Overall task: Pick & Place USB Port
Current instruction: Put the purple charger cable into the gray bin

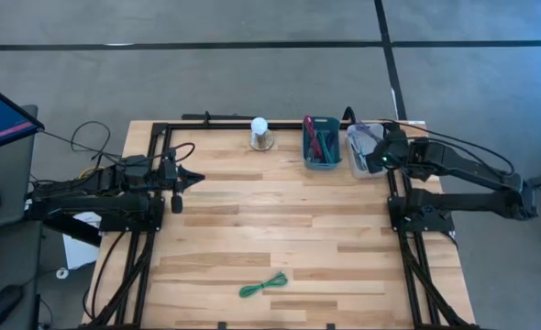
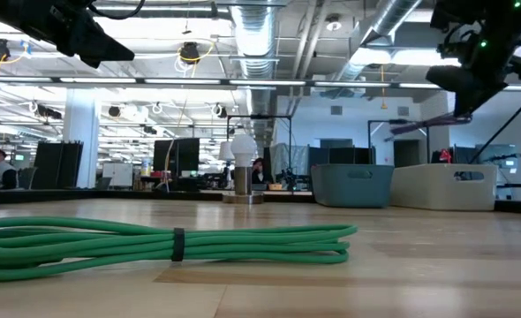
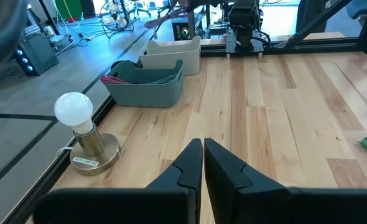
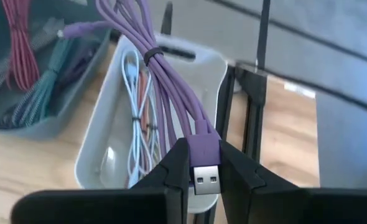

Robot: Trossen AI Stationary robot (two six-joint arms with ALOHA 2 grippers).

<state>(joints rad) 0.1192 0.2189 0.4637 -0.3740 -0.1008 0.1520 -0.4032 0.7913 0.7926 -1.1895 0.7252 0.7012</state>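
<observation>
Gripping only the plug of the purple USB cable [image 4: 171,93], the right hand [image 4: 205,163] could, I think, snag its bundle on the white bin [image 4: 109,134]; the left hand [image 3: 203,163] waits pinched shut at the tabletop's [image 1: 280,229] left.

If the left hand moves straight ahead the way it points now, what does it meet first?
Probably nothing soon. The left hand, shut, points across bare wood of the table. The lamp and the teal bin lie off to one side. Farthest ahead stands the right arm's base, though depth is unclear.
</observation>
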